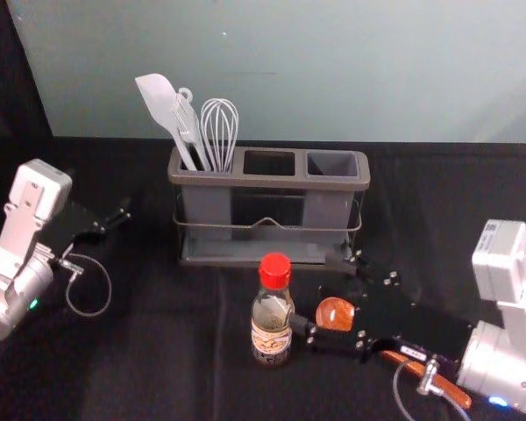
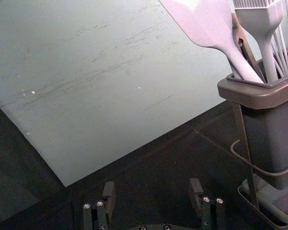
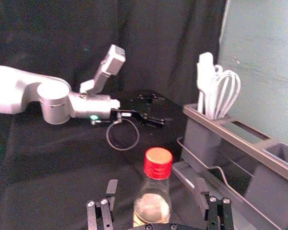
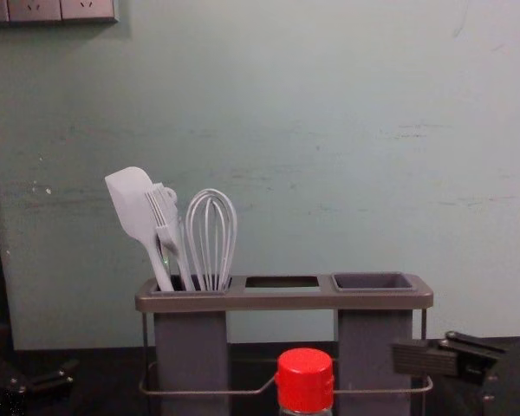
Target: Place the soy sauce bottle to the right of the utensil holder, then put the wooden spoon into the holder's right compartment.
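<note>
1. The right end effector (image 1: 316,292) is reaching in low from the right, its fingers standing spread and pinching nothing. It is facing the bottle (image 1: 272,326), which is standing upright at the opening between the fingertips; whether either finger is touching the glass-like wall, I cannot tell.
2. The bottle is resting on the surface (image 1: 158,360), in front of the holder (image 1: 267,182), and is awaiting its move to the right. Its clear body is appearing stiff, smooth and probably slippery, with a moderate weight sitting low; if glass, it is breakable.
3. The labelled body is offering the best hold, below the sloping shoulder. The red cap (image 4: 305,380) is presenting a poorer one: a pinch there would be leaving the weight swinging. Firm, even pressure and an upright carry are being advised.
4. The spoon (image 1: 335,314) is lying beneath the right end effector, partly hidden. Being wooden, it is likely to be handling as light and stiff, though apt to roll or pivot. Its handle is suggesting itself as the grasp, bowl kept upward for the right compartment (image 1: 332,164).
5. The left end effector (image 2: 152,192) is idling beyond the holder's left end, fingers apart.
</note>
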### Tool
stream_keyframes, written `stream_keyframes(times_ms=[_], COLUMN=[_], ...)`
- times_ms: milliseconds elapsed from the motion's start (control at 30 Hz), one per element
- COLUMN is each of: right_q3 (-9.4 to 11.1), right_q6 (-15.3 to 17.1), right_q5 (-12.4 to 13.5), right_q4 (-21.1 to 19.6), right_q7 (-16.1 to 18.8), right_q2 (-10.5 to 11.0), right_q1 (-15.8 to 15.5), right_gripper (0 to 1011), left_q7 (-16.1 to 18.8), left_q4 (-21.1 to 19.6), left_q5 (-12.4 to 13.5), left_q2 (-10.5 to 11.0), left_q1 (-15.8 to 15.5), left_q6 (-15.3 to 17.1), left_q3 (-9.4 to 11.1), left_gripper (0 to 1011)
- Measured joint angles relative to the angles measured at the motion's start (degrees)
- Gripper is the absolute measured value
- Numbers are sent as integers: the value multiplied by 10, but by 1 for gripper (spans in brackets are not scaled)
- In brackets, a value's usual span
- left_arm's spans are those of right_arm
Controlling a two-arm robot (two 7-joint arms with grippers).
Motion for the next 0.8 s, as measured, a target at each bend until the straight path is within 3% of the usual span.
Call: stream_keyframes(times_ms=[267, 800], right_q3=[-18, -45], right_q6=[-15, 9], right_q5=[-12, 7], right_q4=[21, 63], right_q7=[23, 22], right_q2=[-24, -74], right_q1=[16, 52], right_gripper=[1004, 1004], left_q7=[0, 0], left_q4=[0, 0], left_q5=[0, 0], left_q2=[0, 0], left_q1=[0, 0], left_q6=[0, 0], left_q3=[0, 0], left_gripper=[1005, 1005])
